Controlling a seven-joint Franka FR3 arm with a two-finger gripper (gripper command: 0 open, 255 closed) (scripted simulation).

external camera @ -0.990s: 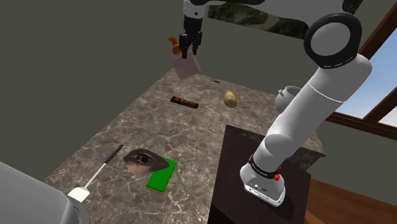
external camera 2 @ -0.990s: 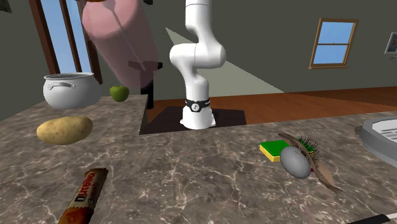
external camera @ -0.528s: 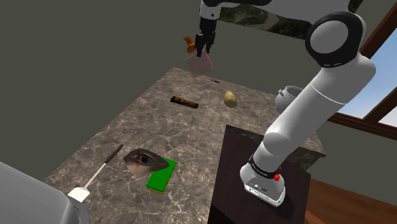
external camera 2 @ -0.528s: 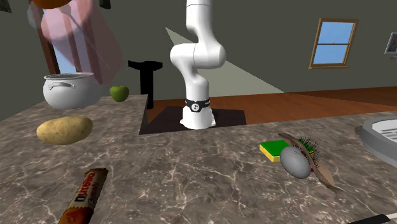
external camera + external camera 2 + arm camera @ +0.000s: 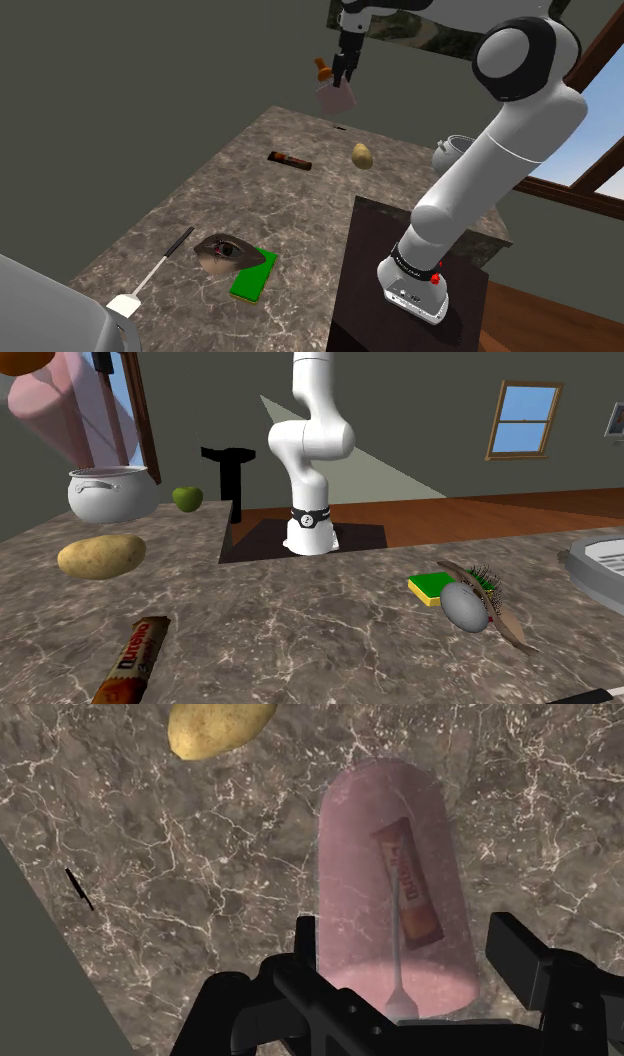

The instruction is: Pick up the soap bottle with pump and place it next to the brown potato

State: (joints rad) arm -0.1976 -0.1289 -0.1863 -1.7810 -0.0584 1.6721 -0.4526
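The gripper clasps the translucent pink soap bottle between its fingers, high above the marble counter near its far edge. Released from this height, the bottle would likely topple or strike the potato.

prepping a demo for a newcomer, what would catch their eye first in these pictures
First, the see-through pink soap bottle with its orange pump, clasped by the black gripper high in the air over the marbled counter's far end in the shoulder view. Next, the big white arm arching up from its stand at that view's lower right. On the counter below lie a brown potato and a candy bar.
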